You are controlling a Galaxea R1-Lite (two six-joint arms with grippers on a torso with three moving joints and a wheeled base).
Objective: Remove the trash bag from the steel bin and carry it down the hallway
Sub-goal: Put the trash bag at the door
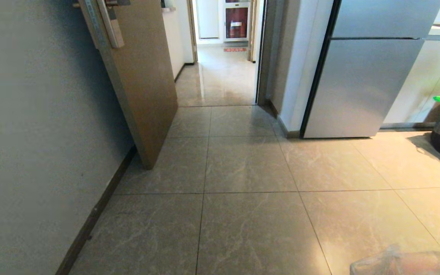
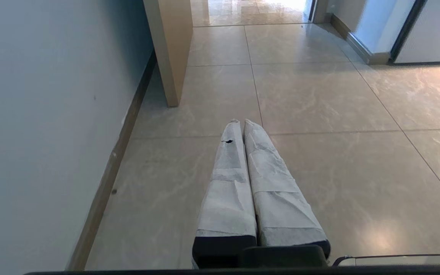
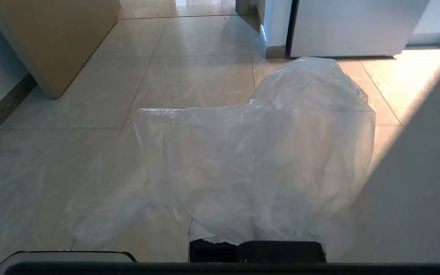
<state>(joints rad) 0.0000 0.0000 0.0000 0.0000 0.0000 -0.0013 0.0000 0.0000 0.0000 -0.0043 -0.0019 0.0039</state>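
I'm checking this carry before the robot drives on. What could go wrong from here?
The thin trash bag billows over the right gripper, hiding the fingers, so it may slip out unnoticed. The open door narrows the way into the hallway; a swinging bag might snag on its edge or the fridge corner.

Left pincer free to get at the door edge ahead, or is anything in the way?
Probably not yet. The left pincer is shut and empty, with only bare tile between it and the door, so nothing is in the way. But the door edge stands well ahead, likely out of reach without driving closer.
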